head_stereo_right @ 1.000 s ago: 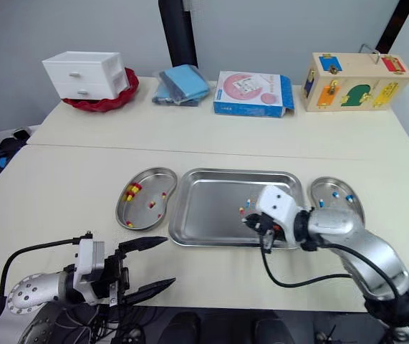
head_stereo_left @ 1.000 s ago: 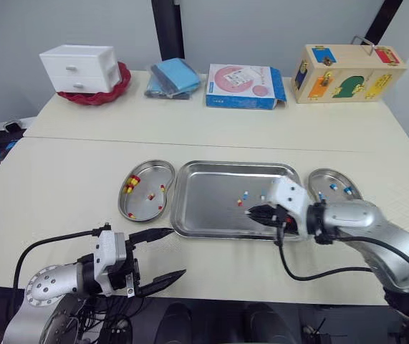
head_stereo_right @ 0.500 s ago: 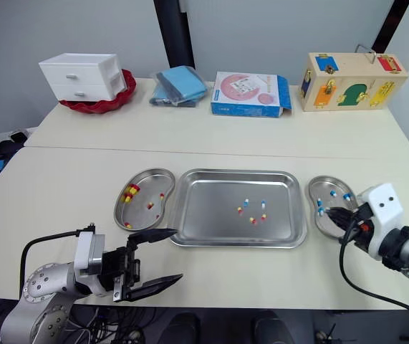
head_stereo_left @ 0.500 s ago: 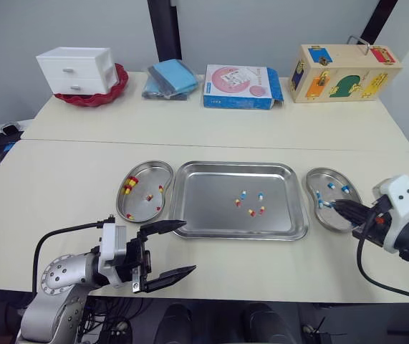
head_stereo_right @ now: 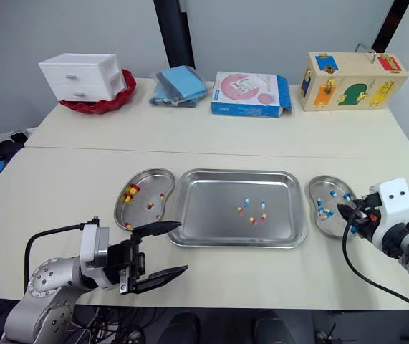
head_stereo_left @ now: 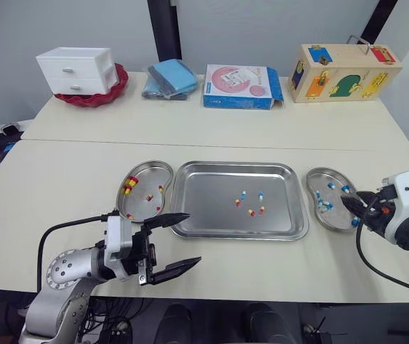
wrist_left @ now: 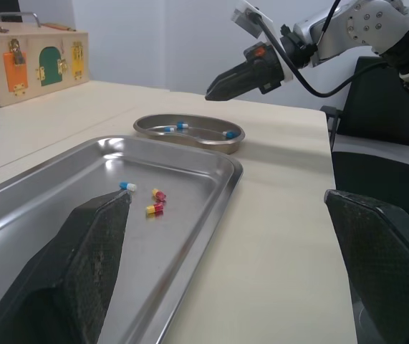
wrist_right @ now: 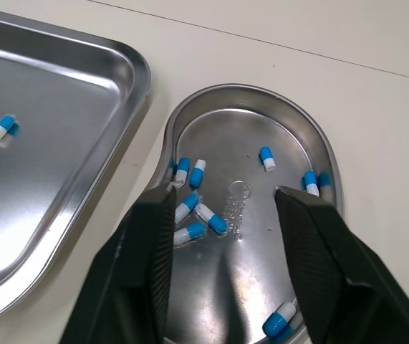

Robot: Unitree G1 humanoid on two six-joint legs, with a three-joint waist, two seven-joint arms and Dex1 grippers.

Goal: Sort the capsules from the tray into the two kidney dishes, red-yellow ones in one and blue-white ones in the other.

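Observation:
The steel tray (head_stereo_left: 204, 215) lies mid-table holding two blue-white capsules (head_stereo_left: 243, 193) and three red-yellow capsules (head_stereo_left: 251, 212). The left kidney dish (head_stereo_left: 150, 175) holds several red-yellow capsules (head_stereo_left: 129, 185). The right kidney dish (head_stereo_left: 319, 179) holds several blue-white capsules (wrist_right: 190, 208). My right gripper (wrist_right: 225, 236) hovers low over the right dish, open, nothing between its fingers. Near the table's front edge, just off the tray's front-left corner, my left gripper (head_stereo_left: 193, 237) is wide open and holds nothing.
Along the back of the table stand a white drawer box in a red bowl (head_stereo_left: 82, 72), folded blue cloths (head_stereo_left: 168, 77), a pink and blue carton (head_stereo_left: 241, 86) and a wooden lock box (head_stereo_left: 344, 72). A black cable (head_stereo_left: 383, 276) trails from the right arm.
My right gripper travelled from the tray to the right dish, then opened above it. My left gripper edged a little closer to the tray's corner, still open.

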